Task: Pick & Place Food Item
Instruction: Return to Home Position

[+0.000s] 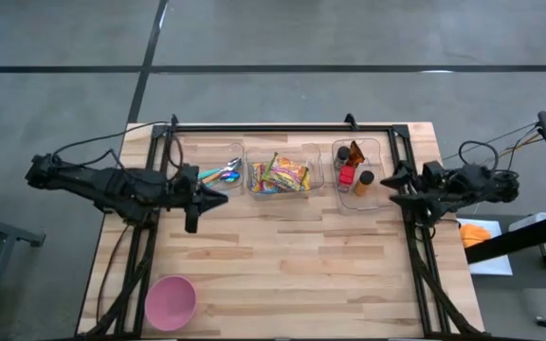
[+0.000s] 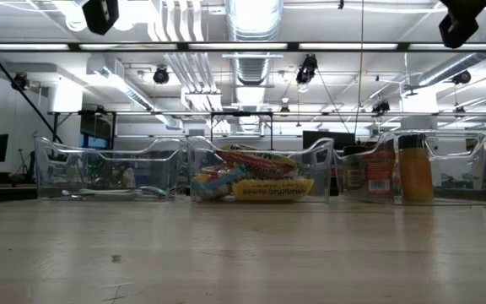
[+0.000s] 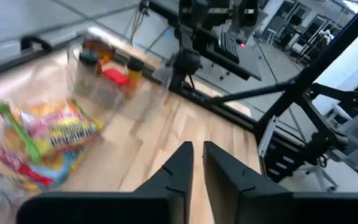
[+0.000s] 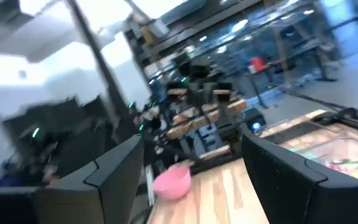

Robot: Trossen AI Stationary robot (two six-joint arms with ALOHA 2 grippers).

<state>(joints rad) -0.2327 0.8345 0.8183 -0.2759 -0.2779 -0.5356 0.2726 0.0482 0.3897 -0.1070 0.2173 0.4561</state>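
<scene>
Colourful snack packets (image 1: 279, 175) (image 3: 48, 140) lie in the middle one of three clear bins (image 1: 278, 189) along the table's far side. A pink bowl (image 1: 171, 301) (image 4: 171, 182) stands on the table near the front left corner. My left gripper (image 1: 218, 199) (image 3: 198, 158) hovers above the table just left of the middle bin, pointing toward the table's right; its fingers are nearly together with nothing between them. My right gripper (image 1: 387, 186) (image 4: 191, 162) hangs open and empty by the table's right edge, beside the bottle bin.
The left bin (image 1: 224, 173) holds cutlery and the right bin (image 1: 356, 175) holds small bottles. A black frame (image 1: 282, 126) runs along the table's far edge and down both sides. Bare wood (image 1: 292, 256) lies between the bins and the near edge.
</scene>
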